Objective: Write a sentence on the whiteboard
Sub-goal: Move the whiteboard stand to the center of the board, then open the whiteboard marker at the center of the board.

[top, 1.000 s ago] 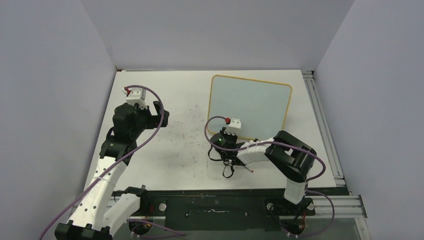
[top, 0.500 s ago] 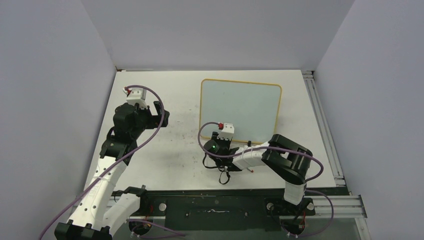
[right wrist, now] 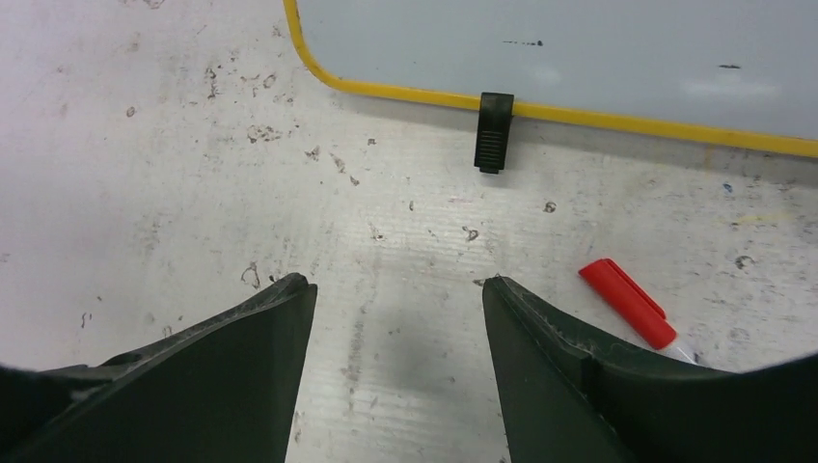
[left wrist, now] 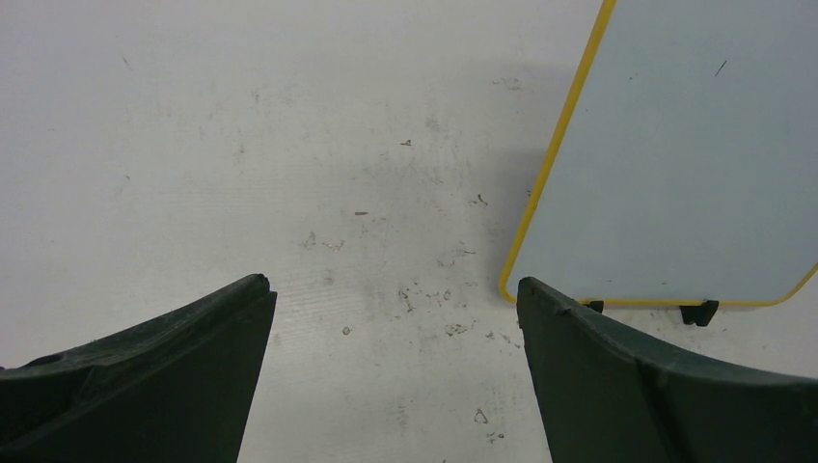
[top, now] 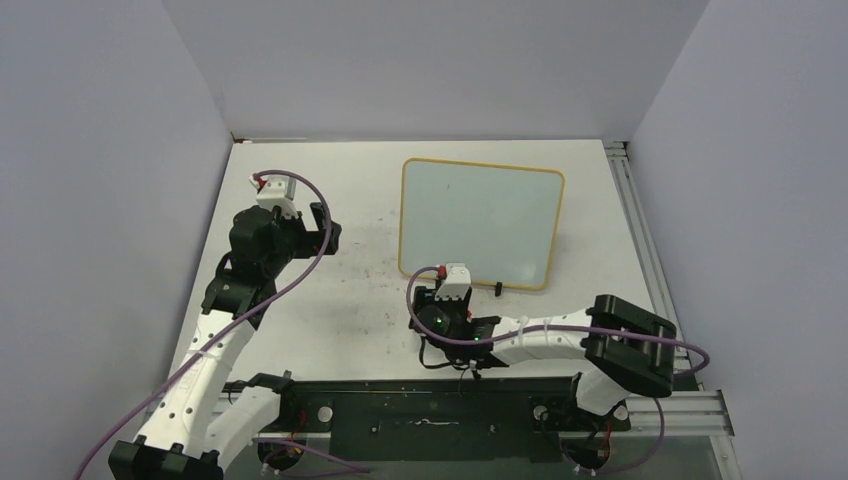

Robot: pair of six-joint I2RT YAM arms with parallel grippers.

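Observation:
The whiteboard (top: 480,222) stands upright at the table's far centre-right, pale blue with a yellowish frame. Its surface is blank, and the sentence does not show in any view. My right gripper (top: 447,300) (right wrist: 395,281) is open just in front of the board's lower left corner (right wrist: 307,58), holding nothing. One black clip foot (right wrist: 494,130) sticks out from the frame ahead of it. A red-capped marker (right wrist: 627,302) lies on the table beside the right finger. My left gripper (top: 325,228) (left wrist: 394,283) hangs wide open and empty left of the board (left wrist: 675,145).
The white tabletop (top: 360,300) is scuffed with small grey and reddish marks. Grey walls close in the left, right and back. An aluminium rail (top: 650,260) runs along the table's right edge. The right arm's elbow (top: 630,350) rests low near the front edge.
The board slid left and squared up with the right gripper at its lower edge. That gripper has since opened and drawn back toward me. The left arm has barely moved.

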